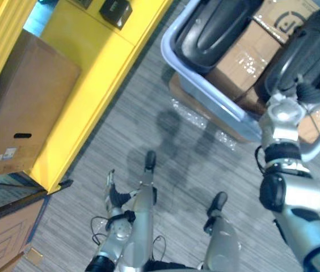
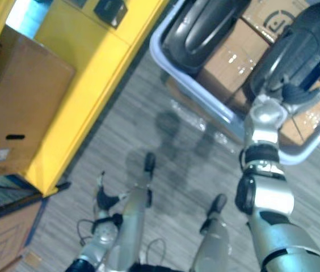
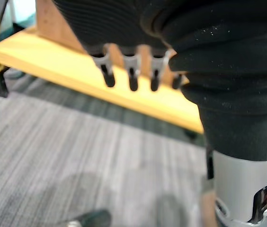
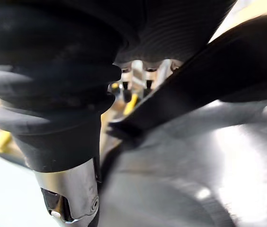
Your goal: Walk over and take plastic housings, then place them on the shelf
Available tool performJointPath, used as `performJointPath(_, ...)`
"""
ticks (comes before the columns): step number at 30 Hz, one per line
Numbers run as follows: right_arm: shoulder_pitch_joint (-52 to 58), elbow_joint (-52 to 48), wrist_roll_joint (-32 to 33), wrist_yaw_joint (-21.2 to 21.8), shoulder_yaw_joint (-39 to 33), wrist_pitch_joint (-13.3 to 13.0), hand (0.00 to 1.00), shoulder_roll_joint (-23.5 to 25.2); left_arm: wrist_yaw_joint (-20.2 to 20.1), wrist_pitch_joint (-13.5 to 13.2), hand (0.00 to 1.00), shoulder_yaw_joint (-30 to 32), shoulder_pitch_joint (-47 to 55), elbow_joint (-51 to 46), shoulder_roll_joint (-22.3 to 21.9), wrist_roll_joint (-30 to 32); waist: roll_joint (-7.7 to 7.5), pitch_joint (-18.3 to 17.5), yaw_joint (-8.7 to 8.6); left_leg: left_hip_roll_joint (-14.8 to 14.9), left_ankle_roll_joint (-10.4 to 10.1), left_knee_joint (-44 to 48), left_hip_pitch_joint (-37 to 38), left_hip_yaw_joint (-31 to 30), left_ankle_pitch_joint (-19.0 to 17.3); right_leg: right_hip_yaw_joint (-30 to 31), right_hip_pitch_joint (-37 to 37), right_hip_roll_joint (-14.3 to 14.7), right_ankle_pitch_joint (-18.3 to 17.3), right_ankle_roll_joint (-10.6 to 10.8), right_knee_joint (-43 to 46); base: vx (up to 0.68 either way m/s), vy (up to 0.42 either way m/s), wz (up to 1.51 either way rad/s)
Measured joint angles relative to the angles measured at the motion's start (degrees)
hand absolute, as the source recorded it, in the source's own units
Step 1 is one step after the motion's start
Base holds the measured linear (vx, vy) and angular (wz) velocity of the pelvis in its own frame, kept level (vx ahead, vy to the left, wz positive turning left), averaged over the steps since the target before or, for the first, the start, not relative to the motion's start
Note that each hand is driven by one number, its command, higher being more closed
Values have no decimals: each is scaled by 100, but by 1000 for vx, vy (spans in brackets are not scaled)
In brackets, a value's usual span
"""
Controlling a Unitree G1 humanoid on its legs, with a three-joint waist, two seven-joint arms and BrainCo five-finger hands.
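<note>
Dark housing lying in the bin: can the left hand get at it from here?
Probably not yet. The left hand hangs low near the yellow shelf, well short of the bin holding that housing; bare carpet lies between, nothing blocks it.

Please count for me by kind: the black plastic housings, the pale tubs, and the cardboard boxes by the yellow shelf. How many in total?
black plastic housings: 2
pale blue tub: 1
cardboard boxes by the yellow shelf: 2
Total: 5

We see one dark curved plastic housing (image 1: pixel 217 28) in the bin (image 1: pixel 202 85), a second housing (image 1: pixel 313 45) by our right hand (image 1: pixel 300 93).
</note>
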Motion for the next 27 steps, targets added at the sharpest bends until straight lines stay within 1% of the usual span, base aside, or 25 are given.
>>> performJointPath(4,262,-1156,-454,-5,141,13,0,179,3,1,0,23,0,-1,-26,-44,0,0,-1,4,0,-42,55,28,0,15,10,-9,0,0,-1,-1,4,-2)
performJointPath(5,410,-1605,-612,-6,201,16,0,277,7,1,0,59,1,-2,-56,-43,0,0,-1,12,0,-79,97,63,0,45,10,-14,0,0,-1,-9,14,-8)
performJointPath(9,698,-2347,-853,-7,290,19,0,459,10,5,0,89,5,-11,-130,-40,-1,0,-17,39,-13,-191,218,152,22,150,12,-15,-1,-1,2,1,11,-11)
performJointPath(12,814,-2626,-994,-14,297,17,0,482,9,4,0,107,7,-49,-129,-40,-2,0,-41,66,-29,-253,222,152,49,148,-14,10,-3,-5,1,0,2,-2)
performJointPath(16,811,-2624,-1006,-120,261,16,0,480,6,3,0,116,10,-59,-125,-40,-2,1,-61,66,-32,-265,224,151,53,144,-12,9,-2,-6,0,0,0,0)
performJointPath(18,736,-2496,-962,-126,226,13,0,471,3,3,0,116,11,-59,-125,-40,-3,1,-62,67,-36,-268,225,149,56,143,-11,10,0,-7,0,0,0,0)
performJointPath(20,495,-2005,-764,-128,163,8,0,368,-7,0,0,115,12,-60,-124,-41,-3,1,-64,71,-38,-269,228,148,61,143,-7,13,4,-10,0,0,0,0)
performJointPath(24,-29,-733,-240,-104,123,7,0,-49,-83,-6,0,109,16,-49,-125,-48,-3,1,-63,83,-34,-316,240,134,113,137,0,33,49,-27,-22,0,0,0)
performJointPath(26,-351,46,95,-46,124,7,0,-344,-108,-9,0,109,23,-32,-124,-81,-3,1,-56,87,-33,-479,300,129,230,130,10,48,120,-32,-79,-13,15,1)
performJointPath(27,-439,215,182,11,122,7,0,-415,-117,-11,0,109,23,-23,-124,-91,-3,1,-57,92,-33,-497,299,126,246,130,14,59,146,-32,-107,-31,27,-2)
